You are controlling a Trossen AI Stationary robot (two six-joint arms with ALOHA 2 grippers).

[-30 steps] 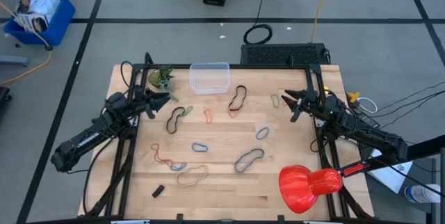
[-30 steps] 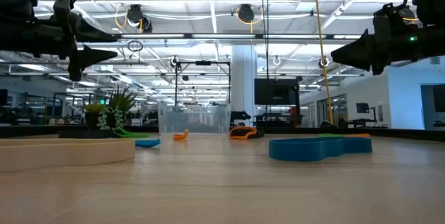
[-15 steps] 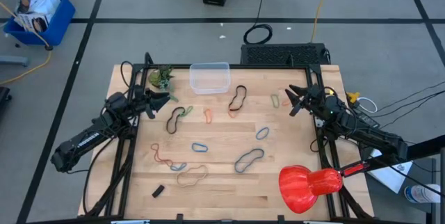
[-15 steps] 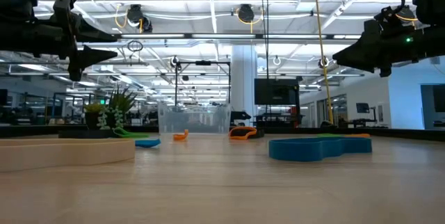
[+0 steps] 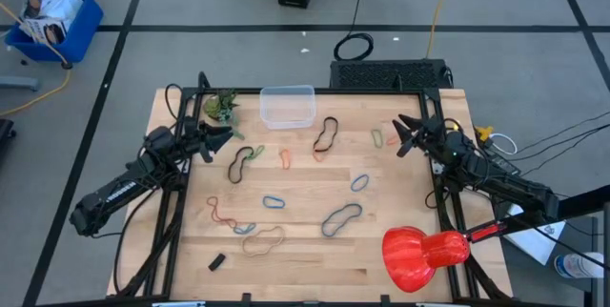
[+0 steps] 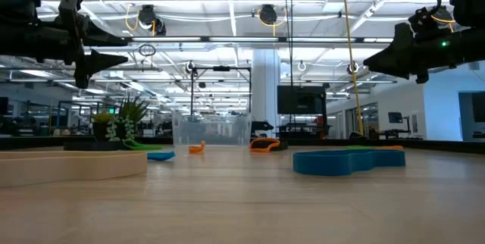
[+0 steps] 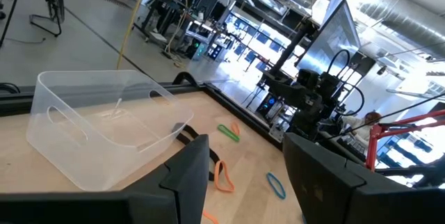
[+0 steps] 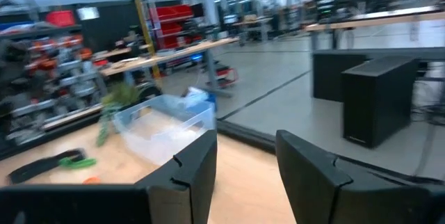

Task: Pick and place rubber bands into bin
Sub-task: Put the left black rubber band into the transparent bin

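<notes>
Both arms are up off the table [image 5: 381, 250] right now, nothing picked up. The left tool [image 5: 221, 134] hangs over the table's left side, just beside a little green plant [image 5: 220, 107], with its fingers spread wide and nothing between them. The right tool [image 5: 402, 135] is over on the right side near the far edge, also spread open and empty, sitting close to a small green band [image 5: 377, 138].

The clear bin [image 5: 287, 105] sits at the far edge of the table near the middle, and it looks empty from above. The rubber bands [image 5: 340, 218] are all on the wood, scattered across the middle: a black and orange one [image 5: 326, 135] just right of the bin, a black one with green [image 5: 241, 163] to the bin's left, a small red one [image 5: 285, 158] between those, blue ones [image 5: 274, 200] further toward the near side, a red one [image 5: 221, 213] and a tan one [image 5: 262, 241] near the front.

There's also a small black block [image 5: 217, 261] near the front left and a big red bulb-shaped thing [image 5: 422, 255] at the front right.
</notes>
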